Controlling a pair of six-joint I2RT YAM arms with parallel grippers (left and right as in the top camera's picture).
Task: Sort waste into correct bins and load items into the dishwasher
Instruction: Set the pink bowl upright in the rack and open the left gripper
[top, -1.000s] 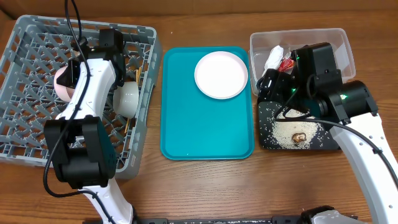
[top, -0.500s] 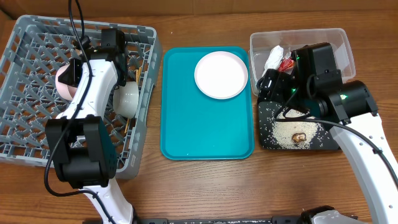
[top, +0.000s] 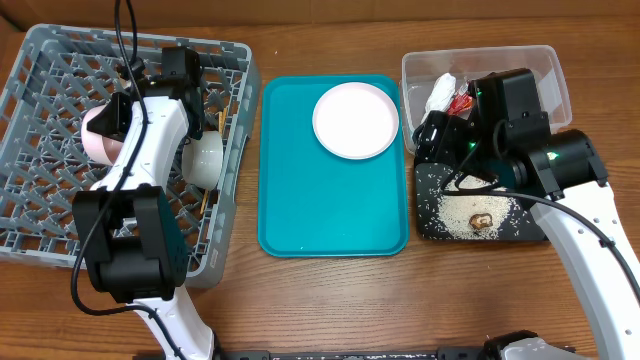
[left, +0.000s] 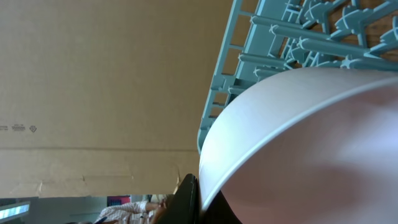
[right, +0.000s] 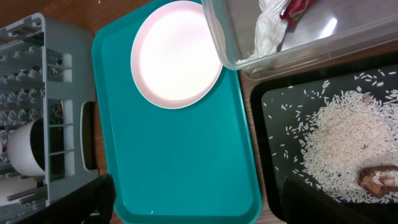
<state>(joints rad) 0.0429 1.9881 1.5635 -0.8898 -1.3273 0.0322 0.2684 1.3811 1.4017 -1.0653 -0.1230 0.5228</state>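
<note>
My left gripper is shut on the rim of the pale-pink bowl and holds it on edge over the grey dish rack. In the left wrist view the bowl fills the lower right of the frame, with a finger at its rim. A white cup and chopsticks lie in the rack. A plate sits on the teal tray. My right gripper is open and empty above the teal tray's right edge.
The clear tub at the back right holds the white napkin and red wrapper. The black tray in front of it holds rice and a brown morsel.
My left gripper has shifted the pink bowl slightly to the left over the rack. The right arm has not moved.
</note>
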